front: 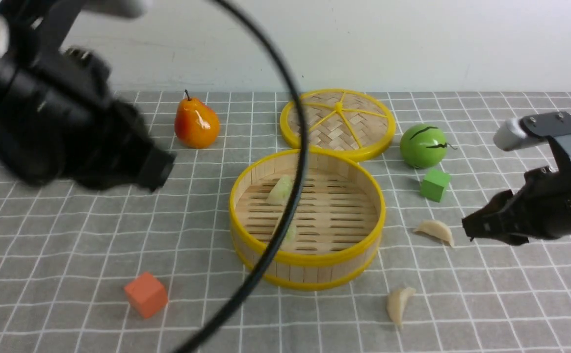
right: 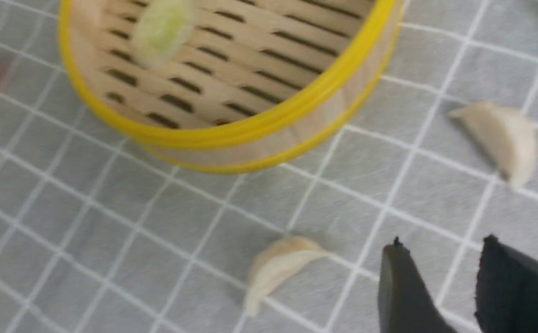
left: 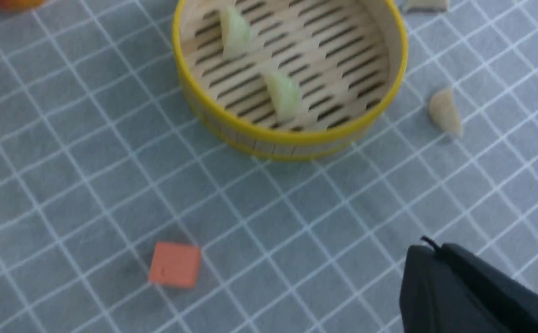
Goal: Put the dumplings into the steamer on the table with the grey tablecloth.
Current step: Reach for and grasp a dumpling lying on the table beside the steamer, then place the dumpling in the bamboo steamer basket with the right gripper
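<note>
The steamer [front: 310,261] stands mid-table on the grey tablecloth [front: 69,255]. Two pale green dumplings lie on its slats, one at the back [front: 279,190] and one nearer the front [left: 283,92]. Two cream dumplings lie on the cloth to its right, one [front: 435,230] just ahead of my right gripper [front: 469,228] and one [front: 399,304] nearer the front edge. In the right wrist view that gripper [right: 442,243] is open and empty above the cloth between them. My left gripper [left: 428,247] is shut and empty, raised at the left [front: 158,169].
A woven lid [front: 338,122] lies behind the steamer, with a pear [front: 196,122] to its left and a green round fruit [front: 423,145] and green cube [front: 434,184] to its right. An orange cube [front: 146,294] sits front left. A black cable [front: 293,196] hangs across the front view.
</note>
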### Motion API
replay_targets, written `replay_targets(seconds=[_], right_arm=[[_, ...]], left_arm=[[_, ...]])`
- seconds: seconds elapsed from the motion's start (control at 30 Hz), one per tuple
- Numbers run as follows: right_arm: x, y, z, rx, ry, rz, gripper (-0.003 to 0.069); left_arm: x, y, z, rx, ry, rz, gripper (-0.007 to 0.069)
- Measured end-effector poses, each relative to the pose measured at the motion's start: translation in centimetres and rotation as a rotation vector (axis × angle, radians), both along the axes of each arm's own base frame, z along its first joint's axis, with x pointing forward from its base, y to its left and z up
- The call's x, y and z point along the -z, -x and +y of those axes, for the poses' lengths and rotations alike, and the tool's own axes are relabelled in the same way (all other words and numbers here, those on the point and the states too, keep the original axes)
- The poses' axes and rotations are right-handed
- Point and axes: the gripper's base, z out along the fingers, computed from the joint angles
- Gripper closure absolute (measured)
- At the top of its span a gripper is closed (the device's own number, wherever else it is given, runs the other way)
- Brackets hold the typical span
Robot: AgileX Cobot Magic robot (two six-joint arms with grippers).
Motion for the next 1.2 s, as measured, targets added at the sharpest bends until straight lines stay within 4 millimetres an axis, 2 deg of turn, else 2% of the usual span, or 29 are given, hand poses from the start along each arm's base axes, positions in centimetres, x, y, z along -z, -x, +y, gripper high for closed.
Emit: replay_targets(seconds=[0.03,0.13,0.27,0.4,0.5,0.53,0.57,0.67,0.77,0.8,0.97,1.1,1.17,1.2], right_arm=[[0.1,-0.2,-0.1,-0.003,0.012,0.000,0.0358],[1.5,-3.5,-0.5,-0.046,0.118,0.009,0.0296],[3.8,-6.8,-0.7,-0.057,0.166,0.049,0.0281],[5.5,-9.1,0.2,-0.086,0.179,0.059,0.0280],[7.4,-10.3,1.3,-0.126,0.207,0.051,0.0279],[7.3,-10.4,1.4,-0.128,0.209,0.044,0.0279],[8.6,-11.0,2.0,-0.138,0.231,0.032,0.0280],[9.9,-11.4,2.1,-0.131,0.241,0.033,0.0298],[9.9,-11.5,2.2,-0.101,0.221,0.046,0.0423],[9.7,-11.5,2.2,-0.097,0.216,0.049,0.0454],[8.2,-10.9,2.3,-0.140,0.219,0.065,0.0458],[3.4,-11.1,2.6,-0.161,0.205,-0.018,0.0458],[0.2,-11.3,3.3,-0.145,0.155,-0.074,0.0458],[-0.1,-11.3,3.4,-0.145,0.152,-0.081,0.0458]], left_arm=[[0.4,0.4,0.3,-0.001,-0.006,0.001,0.0638],[4.2,3.1,2.4,-0.028,-0.059,-0.062,0.0638],[8.5,5.4,4.3,-0.073,-0.060,-0.150,0.0638],[11.5,6.4,4.8,-0.092,-0.001,-0.233,0.0638],[12.2,6.6,4.9,-0.085,0.035,-0.327,0.0638],[12.2,6.6,4.9,-0.085,0.035,-0.326,0.0638],[12.1,6.5,4.9,-0.081,0.043,-0.361,0.0638],[11.9,6.4,4.9,-0.079,0.052,-0.383,0.0638],[12.1,6.5,4.9,-0.080,0.051,-0.380,0.0638],[12.1,6.5,4.9,-0.080,0.051,-0.380,0.0638],[12.0,6.5,4.9,-0.079,0.051,-0.381,0.0638],[11.9,6.4,4.8,-0.079,0.059,-0.394,0.0638],[11.8,6.4,4.8,-0.079,0.067,-0.407,0.0638],[11.8,6.4,4.8,-0.079,0.067,-0.407,0.0638]])
